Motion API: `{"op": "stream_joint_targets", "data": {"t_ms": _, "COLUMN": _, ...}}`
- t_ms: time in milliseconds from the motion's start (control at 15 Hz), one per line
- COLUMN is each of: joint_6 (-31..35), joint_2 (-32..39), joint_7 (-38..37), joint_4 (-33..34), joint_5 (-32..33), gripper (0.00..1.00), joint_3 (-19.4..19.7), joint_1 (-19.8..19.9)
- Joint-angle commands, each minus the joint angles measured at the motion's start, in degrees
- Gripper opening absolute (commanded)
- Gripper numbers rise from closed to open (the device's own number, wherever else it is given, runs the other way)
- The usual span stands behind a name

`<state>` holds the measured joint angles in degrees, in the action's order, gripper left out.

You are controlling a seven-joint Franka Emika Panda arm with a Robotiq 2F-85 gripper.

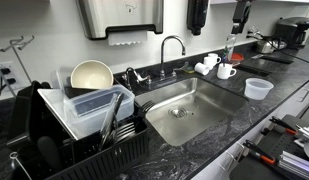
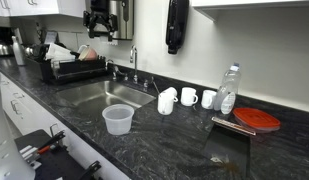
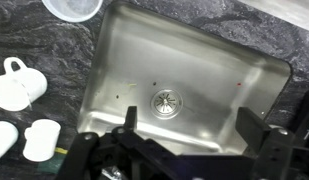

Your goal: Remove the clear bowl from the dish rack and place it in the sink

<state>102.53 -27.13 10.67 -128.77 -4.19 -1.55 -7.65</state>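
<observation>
The clear bowl (image 1: 94,103) is a translucent rectangular tub lying in the black dish rack (image 1: 54,140), in front of a cream round bowl (image 1: 91,75). The rack also shows in an exterior view (image 2: 69,70) at the far end of the counter. The steel sink (image 1: 194,110) with its centre drain lies beside the rack; it shows in both exterior views (image 2: 99,95) and in the wrist view (image 3: 194,60). My gripper (image 2: 99,25) hangs high above the sink, apart from the rack. In the wrist view its jaws (image 3: 192,128) are open and empty over the drain.
A chrome gooseneck faucet (image 1: 172,45) stands behind the sink. White mugs (image 1: 214,65) (image 3: 14,90) sit on the dark counter beside it. A small clear cup (image 1: 258,88) (image 2: 117,118) stands near the counter's front. A water bottle (image 2: 227,90) and a red lid (image 2: 256,120) lie further along.
</observation>
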Motion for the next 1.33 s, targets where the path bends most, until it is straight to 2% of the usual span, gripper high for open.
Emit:
{"op": "stream_joint_targets", "data": {"t_ms": 0, "joint_6": 2.7, "joint_2": 3.5, "joint_7": 0.7, "joint_4": 1.2, "joint_5": -2.1, "gripper": 1.00, "joint_3": -3.8, "joint_1": -3.3}}
{"op": "stream_joint_targets", "data": {"t_ms": 200, "joint_6": 4.7, "joint_2": 7.4, "joint_7": 1.2, "joint_4": 3.1, "joint_5": -1.7, "gripper": 1.00, "joint_3": -7.5, "joint_1": -6.4}}
{"op": "stream_joint_targets", "data": {"t_ms": 400, "joint_6": 6.8, "joint_2": 10.2, "joint_7": 1.0, "joint_4": 4.7, "joint_5": -0.1, "gripper": 1.00, "joint_3": -9.8, "joint_1": -7.4}}
{"op": "stream_joint_targets", "data": {"t_ms": 467, "joint_6": 6.4, "joint_2": 8.5, "joint_7": -0.3, "joint_4": 2.9, "joint_5": -1.2, "gripper": 1.00, "joint_3": -9.7, "joint_1": -7.3}}
{"op": "stream_joint_targets", "data": {"t_ms": 1133, "joint_6": 6.8, "joint_2": 9.7, "joint_7": 0.2, "joint_4": 4.0, "joint_5": -0.8, "gripper": 1.00, "joint_3": -10.0, "joint_1": -7.4}}
{"op": "stream_joint_targets", "data": {"t_ms": 1267, "joint_6": 6.7, "joint_2": 11.8, "joint_7": 1.2, "joint_4": 5.7, "joint_5": -1.4, "gripper": 1.00, "joint_3": -10.4, "joint_1": -8.0}}
